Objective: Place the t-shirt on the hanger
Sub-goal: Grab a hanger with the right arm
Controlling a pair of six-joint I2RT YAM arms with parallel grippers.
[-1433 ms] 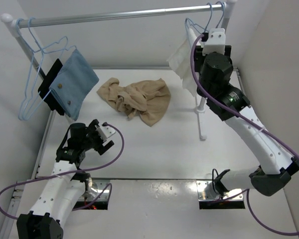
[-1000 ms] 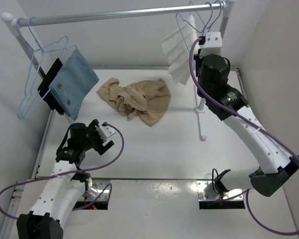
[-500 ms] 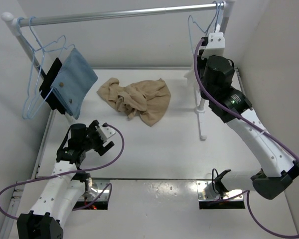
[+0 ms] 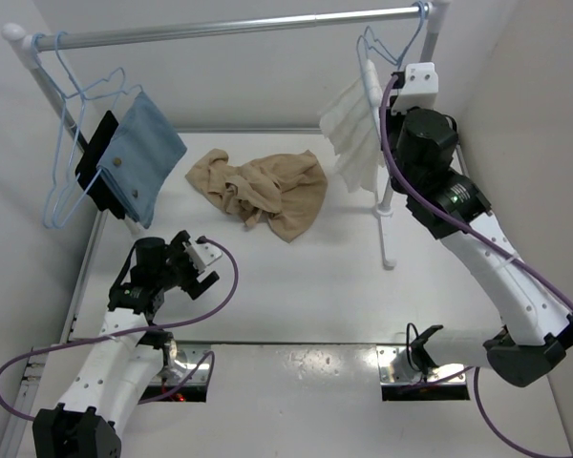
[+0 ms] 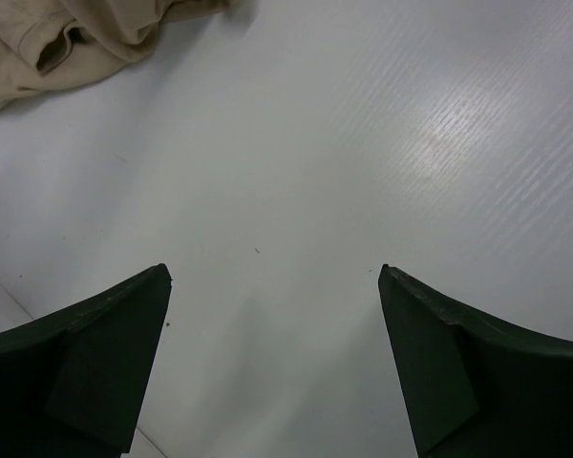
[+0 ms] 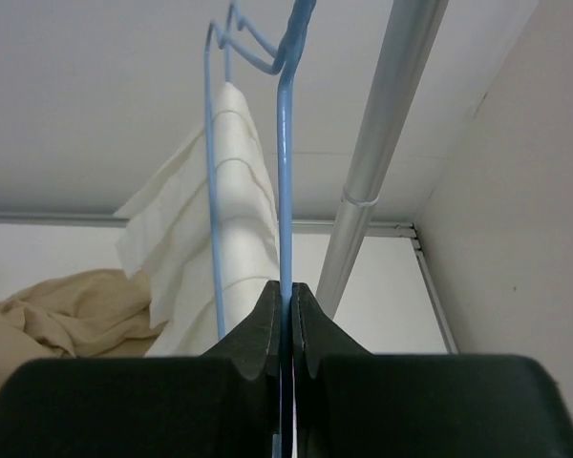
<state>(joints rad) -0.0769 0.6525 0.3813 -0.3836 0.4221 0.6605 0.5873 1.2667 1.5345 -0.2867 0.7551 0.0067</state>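
Right gripper [image 6: 285, 315]: pressed together on a blue wire of the towel hanger [image 6: 285, 172]. The rail's upright post stands just to its right.
Left gripper [image 5: 272, 275]: fingers spread wide with nothing between them, low over the bare table [image 5: 344, 143].
T-shirt [image 4: 263, 191]: a crumpled heap on the table, ahead of the left gripper and apart from it, and below the right gripper to its left.
Hanger [image 4: 55, 176]: empty, hooked on the far left end of the rail, well apart from the right gripper, beside a blue cloth [image 4: 138, 157].
White towel [image 4: 351, 134]: hangs on the pinched hanger, just left of the right gripper.
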